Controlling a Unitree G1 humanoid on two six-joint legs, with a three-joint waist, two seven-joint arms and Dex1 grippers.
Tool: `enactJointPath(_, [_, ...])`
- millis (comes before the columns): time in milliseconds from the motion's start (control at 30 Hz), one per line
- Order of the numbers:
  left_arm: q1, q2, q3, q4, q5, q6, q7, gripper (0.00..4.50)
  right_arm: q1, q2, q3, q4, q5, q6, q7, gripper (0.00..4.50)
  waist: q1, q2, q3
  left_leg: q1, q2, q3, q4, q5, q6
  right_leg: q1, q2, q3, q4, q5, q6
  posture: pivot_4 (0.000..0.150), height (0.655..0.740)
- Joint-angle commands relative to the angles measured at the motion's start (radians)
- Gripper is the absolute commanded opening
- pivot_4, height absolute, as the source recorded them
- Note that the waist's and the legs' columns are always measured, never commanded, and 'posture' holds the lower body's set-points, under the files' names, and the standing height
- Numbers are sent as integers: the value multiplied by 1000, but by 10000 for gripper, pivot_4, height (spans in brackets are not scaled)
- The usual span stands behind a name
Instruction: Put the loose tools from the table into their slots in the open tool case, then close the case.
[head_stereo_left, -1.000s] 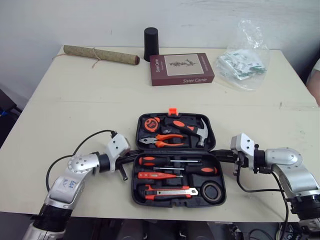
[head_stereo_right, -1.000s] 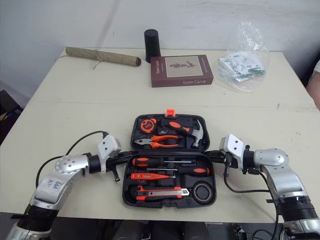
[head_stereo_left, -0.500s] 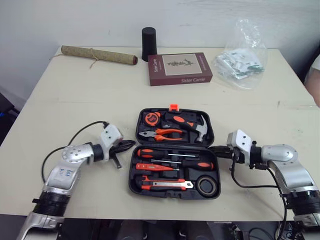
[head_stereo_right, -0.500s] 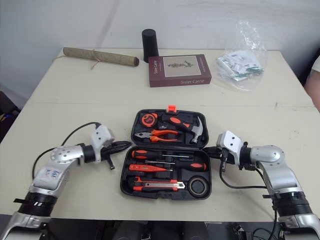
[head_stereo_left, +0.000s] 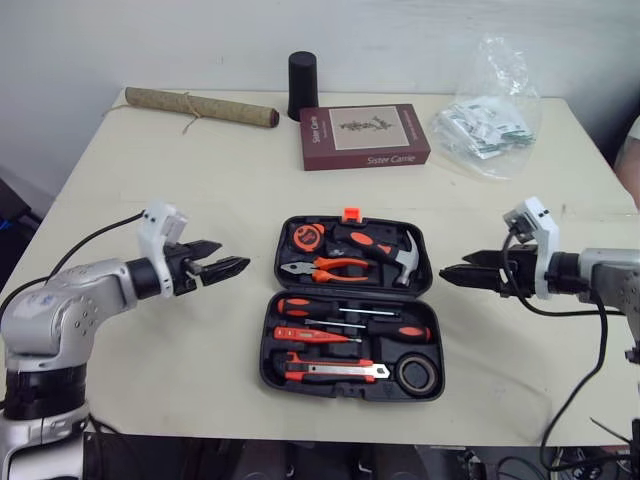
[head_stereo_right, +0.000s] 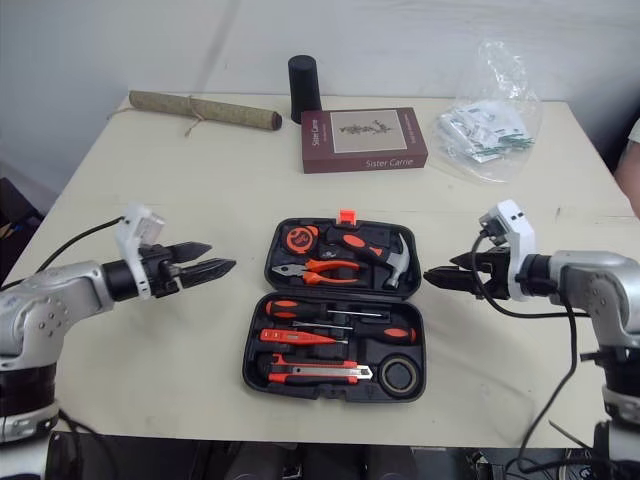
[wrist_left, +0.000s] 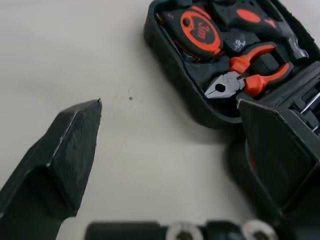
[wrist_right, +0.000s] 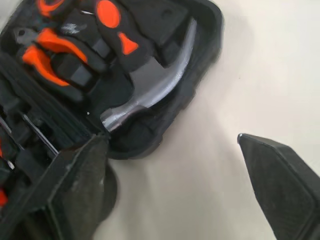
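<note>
head: tool case (head_stereo_left: 350, 290) lies open on table (head_stereo_left: 200, 180), tools in both halves; left gripper (head_stereo_left: 235, 256) off its left side, right gripper (head_stereo_left: 455, 268) off its right, neither touching | left wrist: jaws spread, empty, pliers (wrist_left: 245, 80) slotted in case | right wrist: jaws spread, empty, hammer (wrist_right: 150, 97) slotted in case

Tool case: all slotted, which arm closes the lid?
Both, probably. The open right gripper sits almost at the lid's edge by the hammer; the left gripper hangs off the lid's other side.
</note>
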Motion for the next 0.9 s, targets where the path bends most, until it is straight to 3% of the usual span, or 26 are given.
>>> enactJointPath(33, [-70,-43,-84,3,48,68,99,44566,-83,58,-16,33,9,155,-85,44256,-1,0,0,-1,0,1,0,0,0,-1,1,1,0,0,0,1500,7400])
enactJointPath(267, [-147,-107,-201,78,119,72,144,44566,-101,168,24,60,-75,109,-234,44256,3,0,0,-13,0,2,1,3,-1,-15,10,1,3,0,1,1500,7400])
enactJointPath(633, [-185,-166,-218,125,177,60,182,44566,-99,216,48,95,-97,96,-281,44256,-1,-2,-1,-11,2,6,2,4,0,-15,14,4,3,2,3,1500,7400])
enactJointPath(733, [-175,-161,-213,120,179,62,174,36938,-100,215,48,102,-97,115,-287,36865,-1,-4,-2,-10,2,7,2,4,0,-15,14,5,4,2,3,1500,7400])
enactJointPath(900, [-166,-181,-201,107,168,72,171,16368,-110,251,5,122,-83,169,-305,14034,0,-5,-3,-8,2,8,3,4,-1,-15,14,7,6,2,3,1500,7400])
